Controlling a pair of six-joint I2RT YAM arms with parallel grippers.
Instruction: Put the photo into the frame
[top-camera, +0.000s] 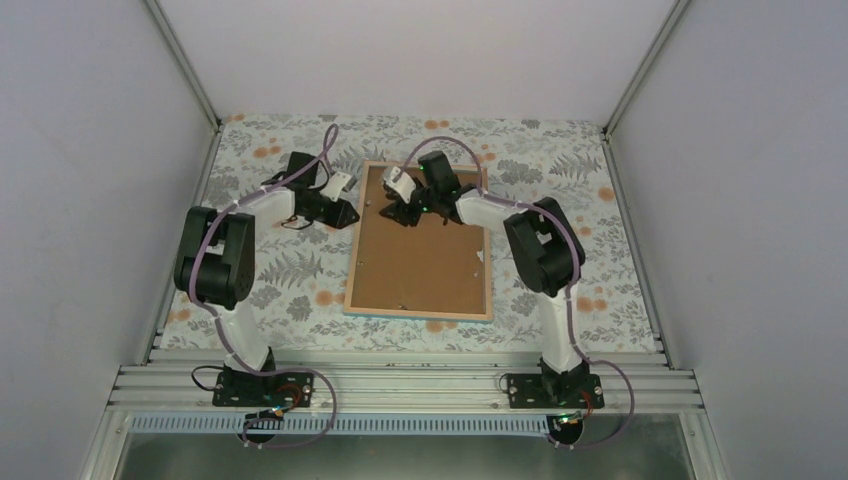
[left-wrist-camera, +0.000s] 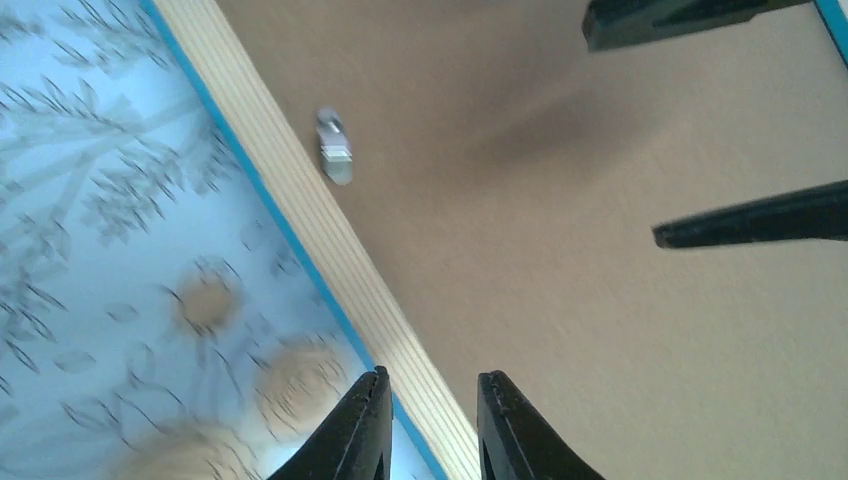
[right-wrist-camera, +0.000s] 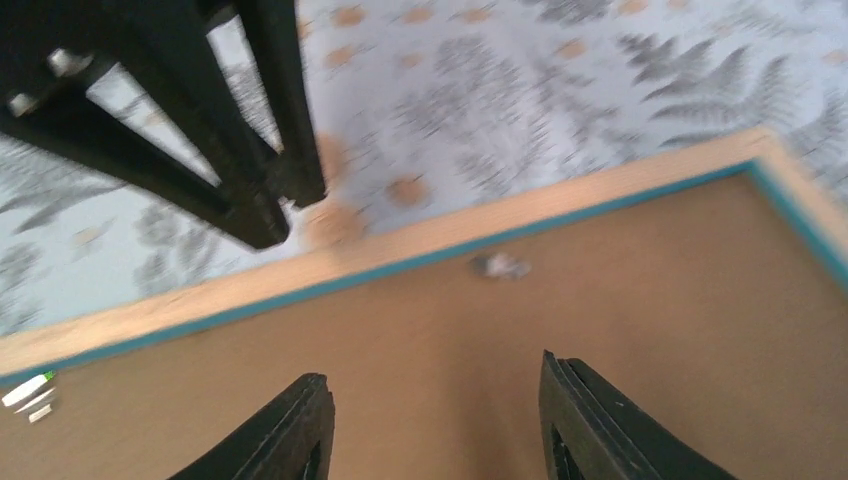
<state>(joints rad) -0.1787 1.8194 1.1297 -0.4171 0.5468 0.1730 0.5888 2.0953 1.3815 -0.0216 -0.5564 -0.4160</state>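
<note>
Brown backing board (top-camera: 420, 255) fills the frame (top-camera: 418, 313), which lies face down on the counter (top-camera: 300, 270); the photo is not visible. Left jaws and right jaws hover near its far end, parted and empty. The left should likely slide the metal tab (left-wrist-camera: 335, 147) slowly, the right pinning the board.

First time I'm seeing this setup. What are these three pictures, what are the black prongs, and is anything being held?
Two robot arms stand side by side. The overhead view looks down on both; the other two come from cameras on each wrist, so the black prongs at the bottom are that arm's own fingers. On the fern-patterned cloth lies the frame, face down, its brown backing board showing. The left hand hovers over the frame's left rail near a metal tab; the right hand is above the board's far part. Both hands are open and hold nothing. No photo is visible.
</note>
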